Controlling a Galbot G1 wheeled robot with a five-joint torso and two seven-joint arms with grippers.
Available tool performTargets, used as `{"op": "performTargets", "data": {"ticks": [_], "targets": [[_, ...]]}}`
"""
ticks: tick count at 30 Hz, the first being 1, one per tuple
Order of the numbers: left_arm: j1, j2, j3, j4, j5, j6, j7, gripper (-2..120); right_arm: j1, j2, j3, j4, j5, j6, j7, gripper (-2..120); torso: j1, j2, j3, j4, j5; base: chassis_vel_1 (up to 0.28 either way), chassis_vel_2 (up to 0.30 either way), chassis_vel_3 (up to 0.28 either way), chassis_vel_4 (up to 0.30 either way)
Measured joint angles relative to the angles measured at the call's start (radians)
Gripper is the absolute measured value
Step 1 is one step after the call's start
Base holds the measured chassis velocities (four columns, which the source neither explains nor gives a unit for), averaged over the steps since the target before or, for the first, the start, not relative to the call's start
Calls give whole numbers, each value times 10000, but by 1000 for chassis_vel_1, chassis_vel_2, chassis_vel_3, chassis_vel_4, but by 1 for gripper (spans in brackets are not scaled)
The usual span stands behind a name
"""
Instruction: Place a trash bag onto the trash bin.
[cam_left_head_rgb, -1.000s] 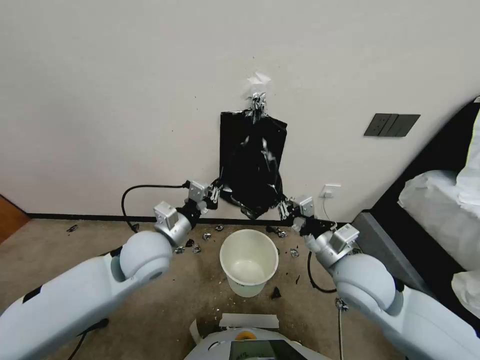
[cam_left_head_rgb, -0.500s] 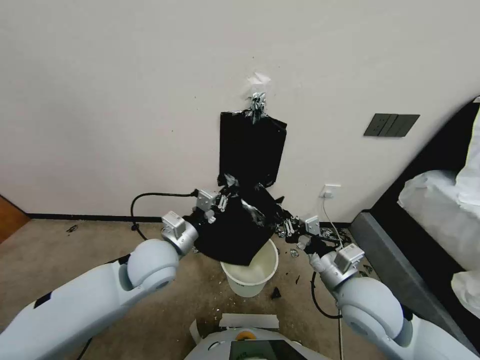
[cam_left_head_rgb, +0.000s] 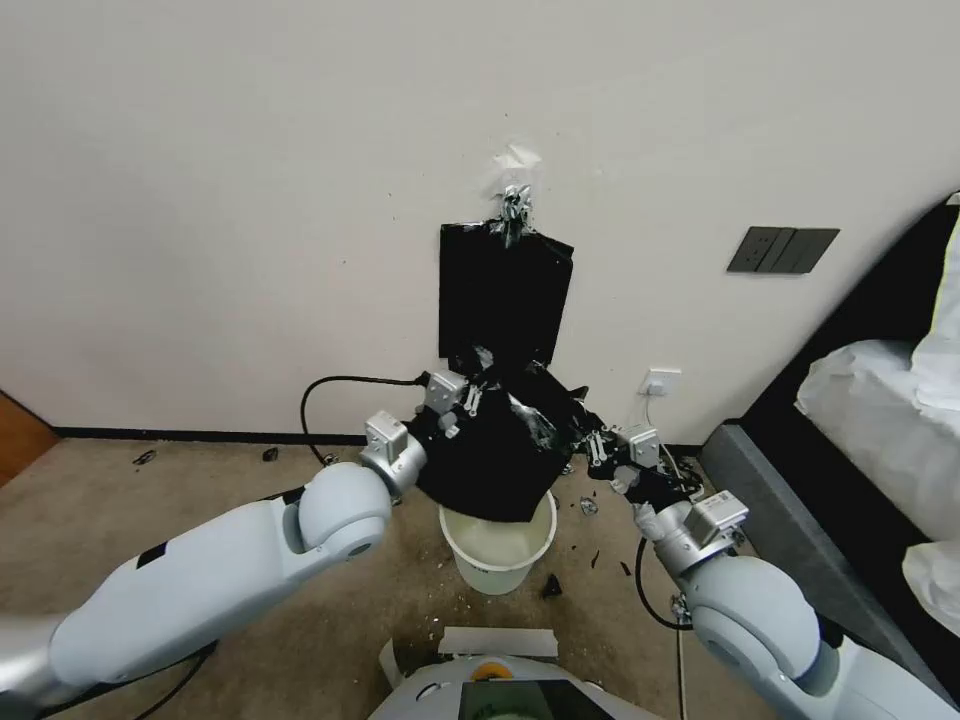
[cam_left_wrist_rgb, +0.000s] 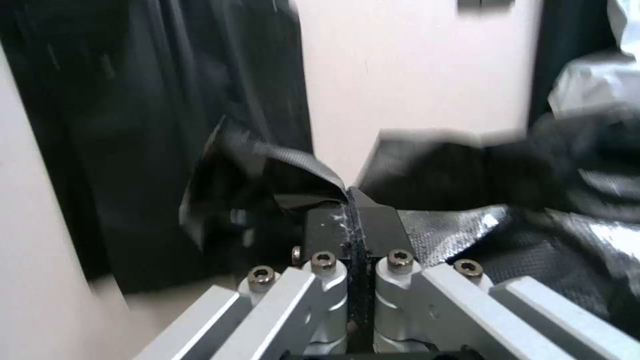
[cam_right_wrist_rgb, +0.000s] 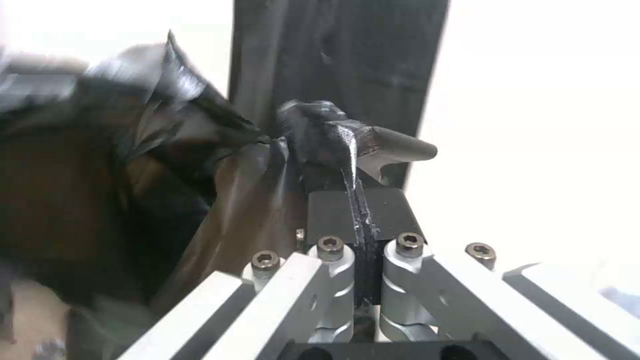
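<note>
Trash bag (cam_left_head_rgb: 495, 455) over trash bin (cam_left_head_rgb: 497, 545)

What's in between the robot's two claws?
In the head view, the crinkled black plastic trash bag stretches between the left gripper and right gripper, hanging over the round cream-white bin.

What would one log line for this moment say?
left tool: shut on trash bag | right tool: shut on trash bag | bag stretched above trash bin | not yet fitted

Trash bag (cam_left_head_rgb: 495, 455) pulled off wall bundle, now above trash bin (cam_left_head_rgb: 497, 545).
</note>
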Motion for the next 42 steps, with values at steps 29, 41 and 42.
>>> {"op": "performTargets", "data": {"ticks": [29,41,42], "targets": [[5869,-1728,-2176,1204,2723,4,392,0,-688,2299,-2125,-1977,346,-773,1011,0,0,0,0,-3,2,0,0,0,0],[8766,-2137,-3257,895,3783,-369,716,0,-1116,2734,-2255,-1481,664,-2093,1823,0,0,1,-1,0,1,0,0,0,0],[8967,-2211,-3323,891,3898,-406,735,0,-1133,2755,-2281,-1446,702,-2201,1905,0,0,0,-1,1,2,0,0,0,0]]}}
